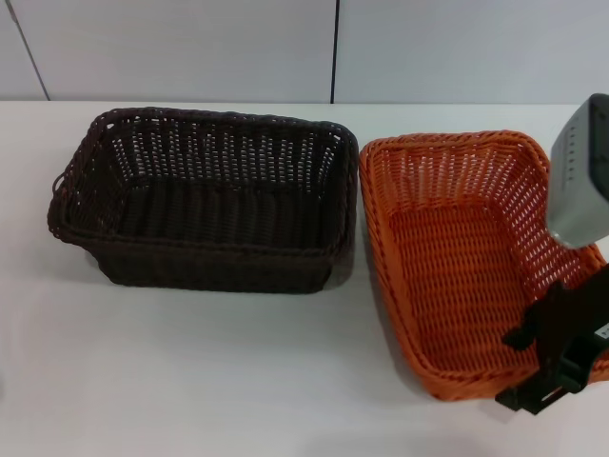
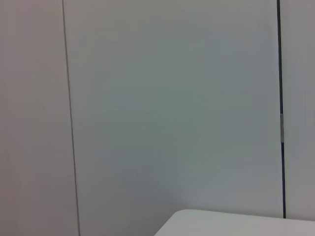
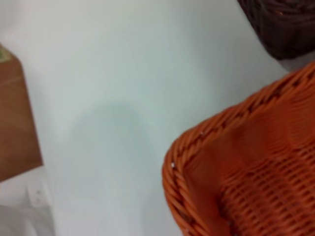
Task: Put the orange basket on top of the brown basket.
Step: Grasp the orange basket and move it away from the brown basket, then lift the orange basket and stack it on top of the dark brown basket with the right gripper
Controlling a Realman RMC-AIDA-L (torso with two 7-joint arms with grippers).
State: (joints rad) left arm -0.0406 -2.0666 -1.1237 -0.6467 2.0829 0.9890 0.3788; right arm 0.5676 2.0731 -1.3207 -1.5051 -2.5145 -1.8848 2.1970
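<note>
The orange basket (image 1: 455, 252) stands on the white table at the right, empty and upright. The brown basket (image 1: 205, 195) stands just to its left, empty and upright; the two rims nearly touch. My right gripper (image 1: 546, 365) is at the orange basket's near right corner, over its rim. The right wrist view shows a corner of the orange basket (image 3: 246, 172) close up and a bit of the brown basket (image 3: 285, 24) beyond it. The left gripper is out of view; the left wrist view shows only a wall and a table corner.
The white table (image 1: 190, 381) spreads in front of both baskets. A pale panelled wall (image 1: 285, 48) runs behind it. In the right wrist view the table edge and a brown box (image 3: 15, 123) show beside it.
</note>
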